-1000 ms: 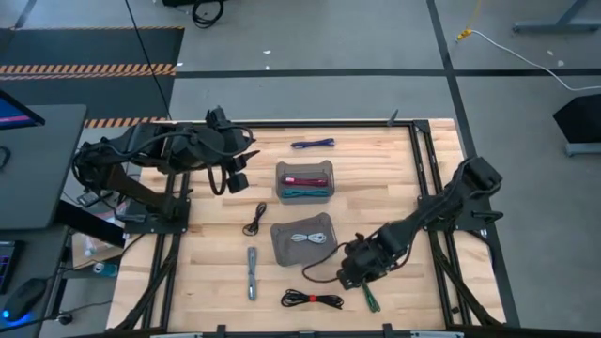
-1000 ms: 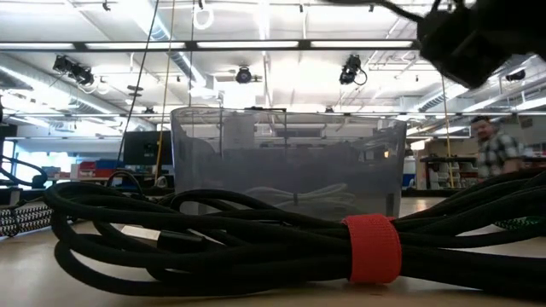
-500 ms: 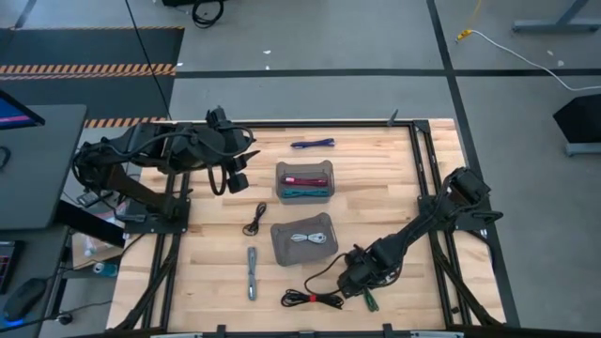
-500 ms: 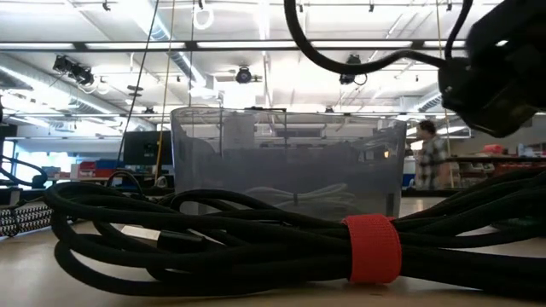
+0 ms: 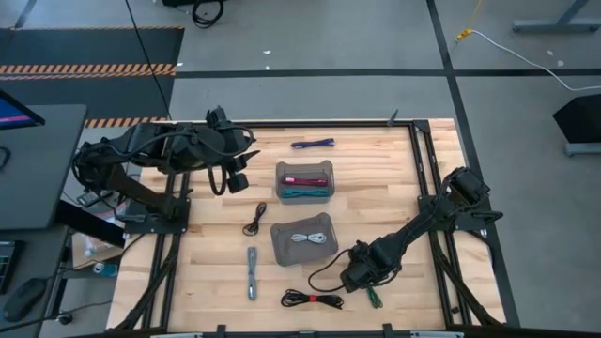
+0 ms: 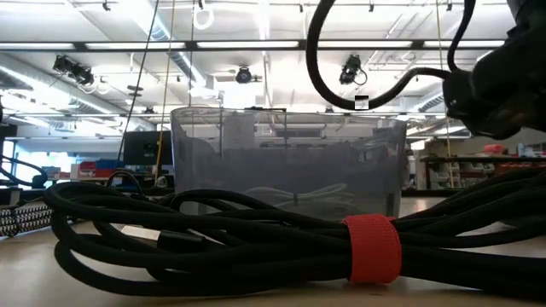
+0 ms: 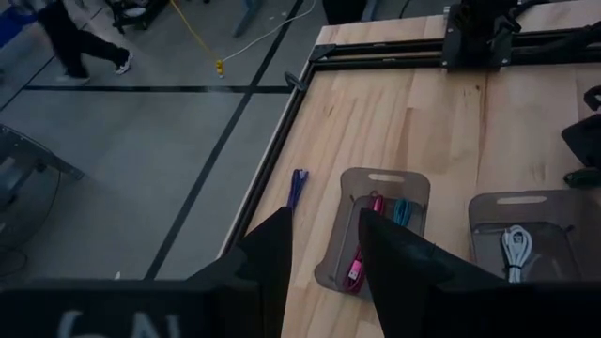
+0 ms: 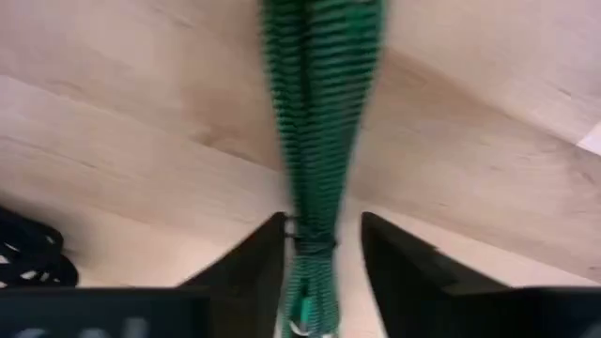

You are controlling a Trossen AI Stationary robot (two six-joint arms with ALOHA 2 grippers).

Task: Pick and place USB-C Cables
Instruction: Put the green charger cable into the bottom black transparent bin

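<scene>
My right gripper (image 5: 366, 284) (image 8: 324, 272) is open and low over the green cable (image 5: 373, 298), which lies on the table near the front edge. In the right wrist view its fingers stand on either side of the green cable's (image 8: 319, 113) end, and no touch shows. The black cable with a red strap (image 5: 313, 300) (image 6: 367, 247) lies to its left. A grey cable (image 5: 252, 272), a black cable (image 5: 254, 221) and a purple cable (image 5: 313, 144) lie loose on the table. My left gripper (image 5: 232, 183) (image 7: 327, 235) hangs open and empty at the far left.
Two translucent grey bins stand mid-table. The far bin (image 5: 303, 167) holds maroon and teal cables (image 7: 376, 235). The near bin (image 5: 282, 246) (image 6: 286, 145) holds a white cable (image 5: 310, 238). Black frame rails (image 5: 427, 188) run along the table's sides. A person walks on the floor beyond (image 7: 75, 38).
My right gripper has come down toward the green cable near the table's front edge; in the low view it drops slightly, still in the top right corner. The green cable stays on the table.
</scene>
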